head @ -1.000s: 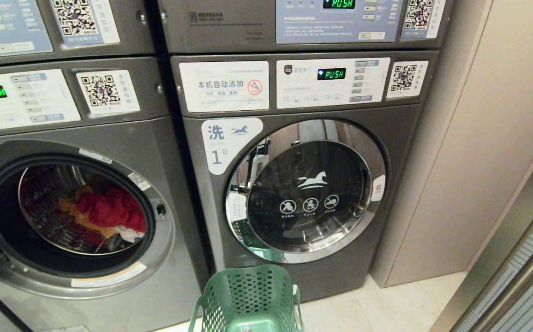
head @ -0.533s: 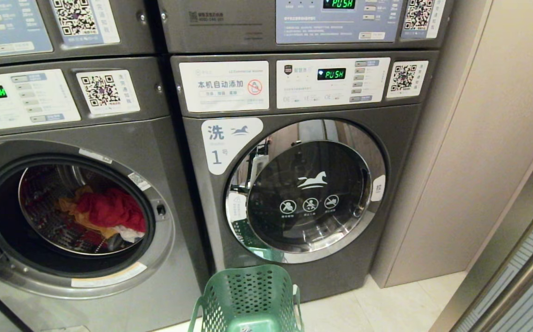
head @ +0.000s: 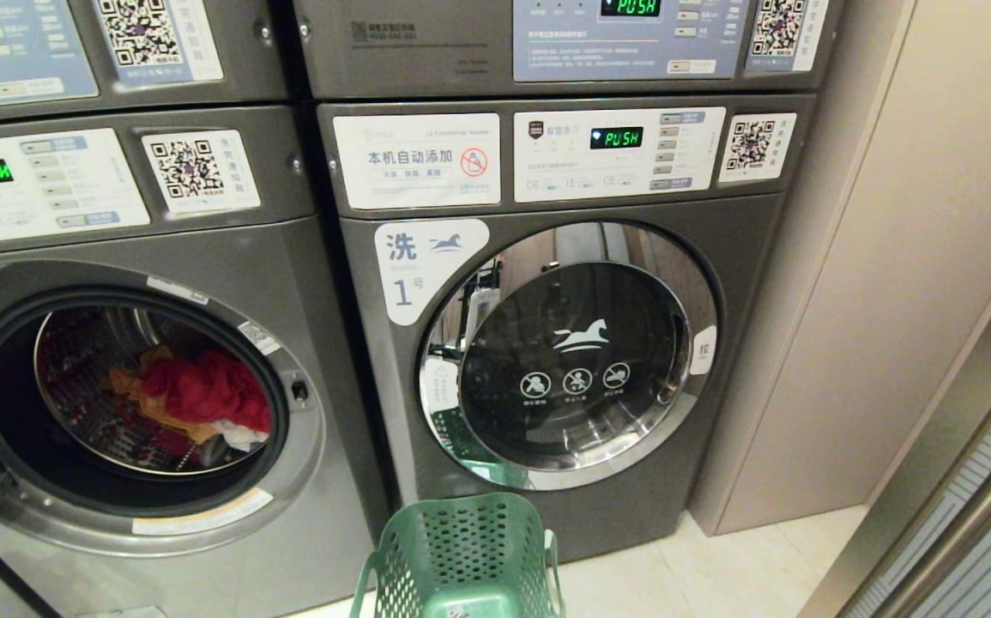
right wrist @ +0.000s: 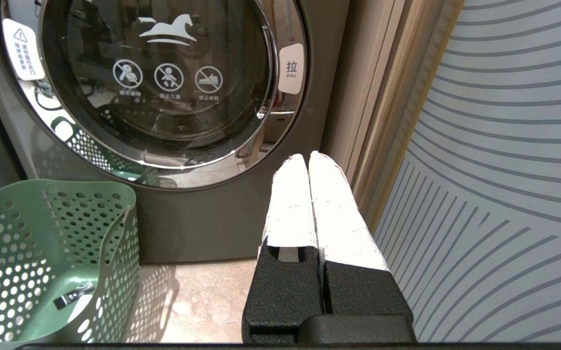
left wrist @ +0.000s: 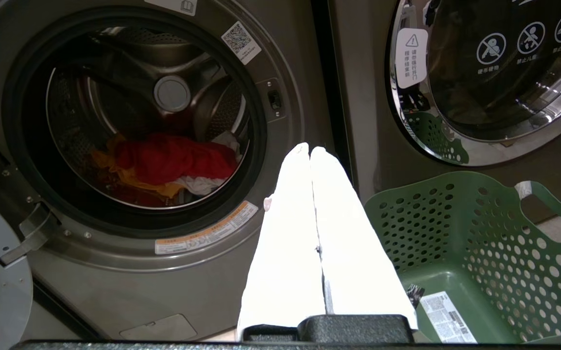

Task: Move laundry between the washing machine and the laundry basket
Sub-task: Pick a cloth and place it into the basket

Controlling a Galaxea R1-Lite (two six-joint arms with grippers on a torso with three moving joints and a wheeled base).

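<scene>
The washing machine (left wrist: 129, 121) stands with its door swung open, ahead of the left gripper (left wrist: 309, 150) and off to one side of its fingertips, which are pressed together and hold nothing. The closed washer labelled 1 (head: 564, 352) faces the right gripper (right wrist: 307, 158), likewise clenched and empty. A reach with the fingers still clenched would likely only push cloth deeper into the drum. The laundry basket (left wrist: 474, 233) sits on the floor just beside the left gripper, empty but for a tag; an arm swinging low might knock it aside. The laundry (left wrist: 168, 163), a red, orange and white heap, lies low in the drum beyond the fingertips; a loose pinch could snag one piece and drop it over the door rim.
</scene>
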